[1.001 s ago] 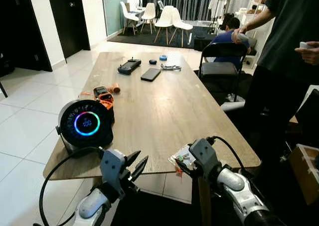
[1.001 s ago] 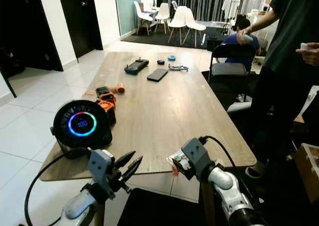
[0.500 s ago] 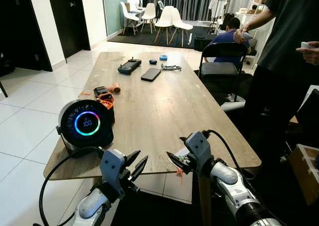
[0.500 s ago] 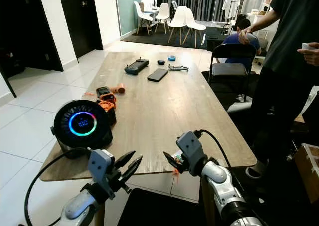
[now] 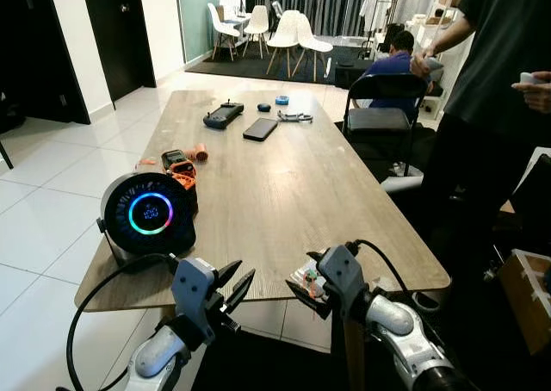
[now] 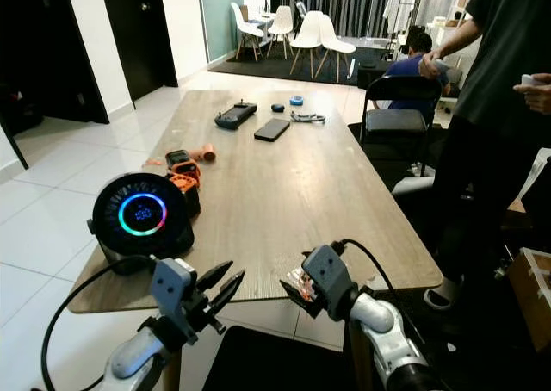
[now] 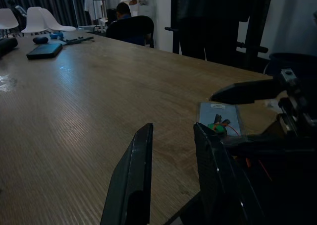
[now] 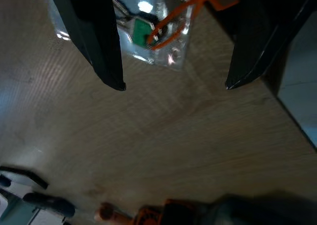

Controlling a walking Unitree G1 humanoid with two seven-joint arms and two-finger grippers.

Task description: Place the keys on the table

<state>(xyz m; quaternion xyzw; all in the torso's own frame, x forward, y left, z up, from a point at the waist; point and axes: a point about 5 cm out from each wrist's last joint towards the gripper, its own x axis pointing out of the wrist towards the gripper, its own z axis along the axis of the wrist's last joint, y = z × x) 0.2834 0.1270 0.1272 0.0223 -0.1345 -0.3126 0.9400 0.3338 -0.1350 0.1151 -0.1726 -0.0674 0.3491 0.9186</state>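
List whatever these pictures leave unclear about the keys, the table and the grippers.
- Keys: in a clear bag on the table; glare in the right wrist view hides their number.
- Bag's near end: in both eye views the right gripper covers it.
- Left gripper: its finger bases are cut off by the left wrist view's edge.
- Small blue thing at the far end: too small to identify.

keys (image 8: 153, 29) in clear plastic bag with green tag and orange tie, lying flat on wooden table (image 5: 275, 184) at its near edge
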